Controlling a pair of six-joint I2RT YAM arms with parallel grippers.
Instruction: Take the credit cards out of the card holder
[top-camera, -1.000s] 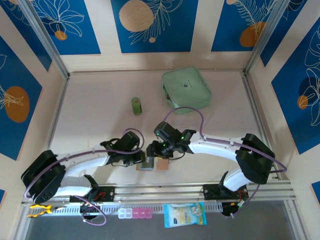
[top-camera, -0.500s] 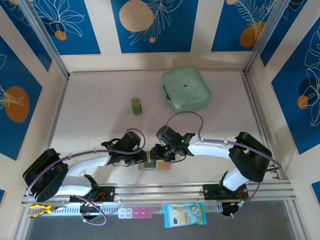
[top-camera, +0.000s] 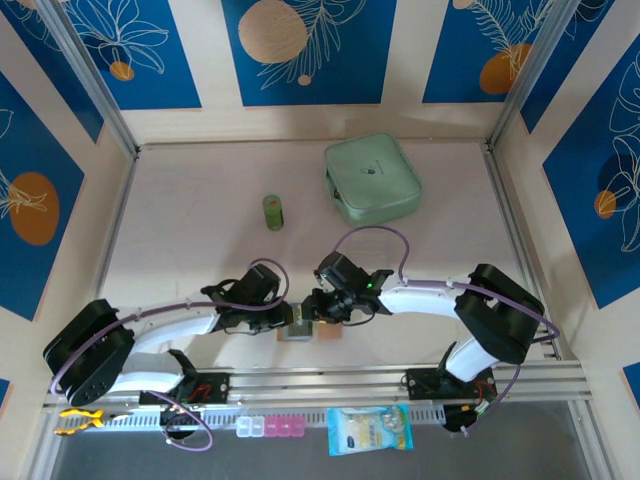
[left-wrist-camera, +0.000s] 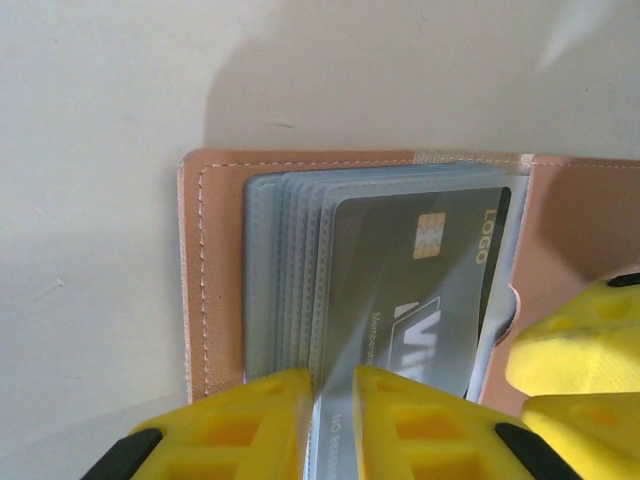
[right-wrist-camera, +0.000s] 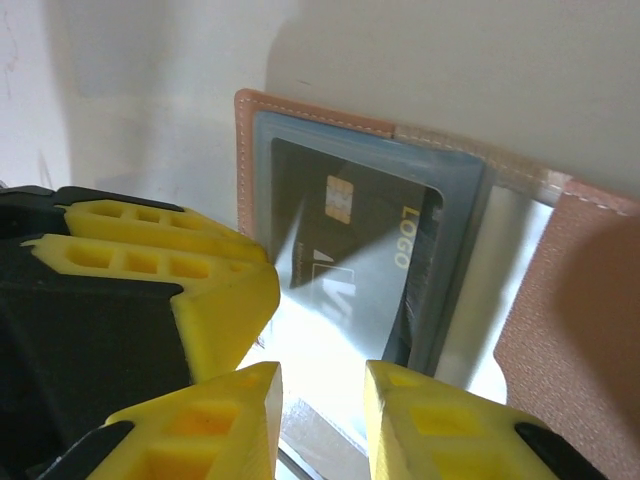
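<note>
The dark credit card sits in the clear sleeves of the open card holder. Its long axis runs from the holder's far edge toward both grippers over its middle. The left gripper is still part open over the clear sleeves there. Just beside it, the right gripper straddles the card, and I cannot tell whether its fingers grip. The pull should be lengthwise, toward the right arm.

High rear camera looking down on table, both wrist cameras close, sharing the card holder
</note>
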